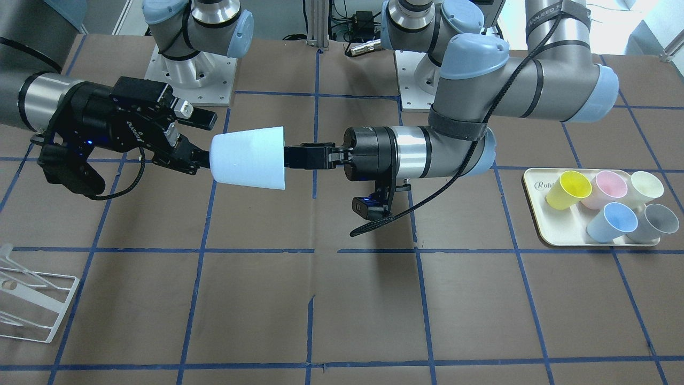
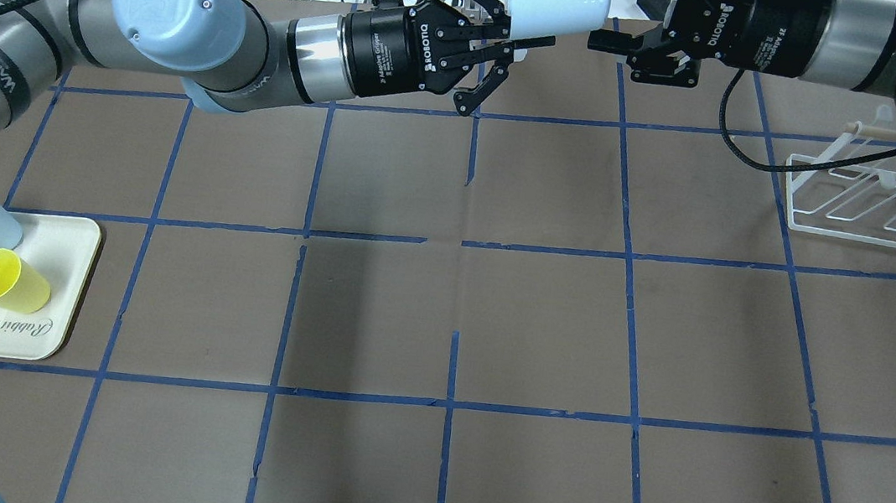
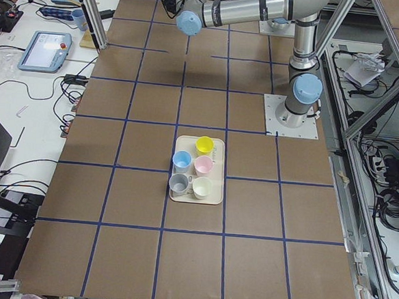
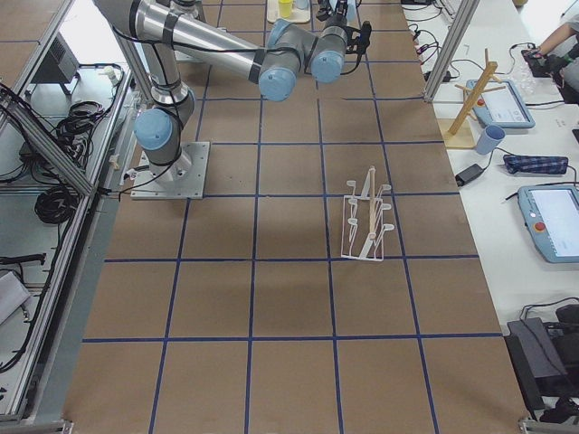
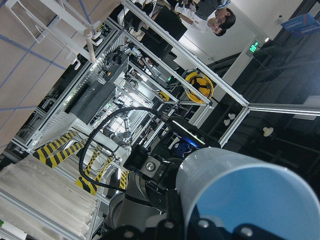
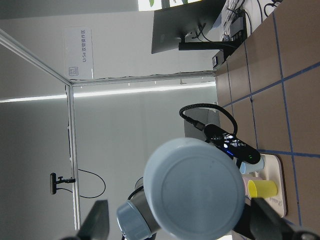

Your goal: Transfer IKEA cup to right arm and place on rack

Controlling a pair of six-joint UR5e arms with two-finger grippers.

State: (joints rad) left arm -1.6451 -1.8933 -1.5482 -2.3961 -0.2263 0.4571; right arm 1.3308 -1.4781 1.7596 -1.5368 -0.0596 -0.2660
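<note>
Handover in mid-air | we see the pale blue tapered plastic IKEA cup [image 1: 248, 158] lying sideways between the arms | black two-finger left gripper [image 1: 291, 156] pinches its rim wall, so the base is free | black right gripper [image 1: 209, 140] is spread around that base, not clamped | we judge the white wire rack [image 2: 867, 202] comes next.

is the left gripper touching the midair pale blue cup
Touching. The front-facing view shows the left gripper clamped on the rim of the cup, holding it aloft.

One camera looks steeply down from across the table [image 1: 374, 310]; another, opposite, looks forward over it. Two watch from the left and right ends, high and far. Both wrist cameras (very near) share the IKEA cup [image 6: 192, 192].
</note>
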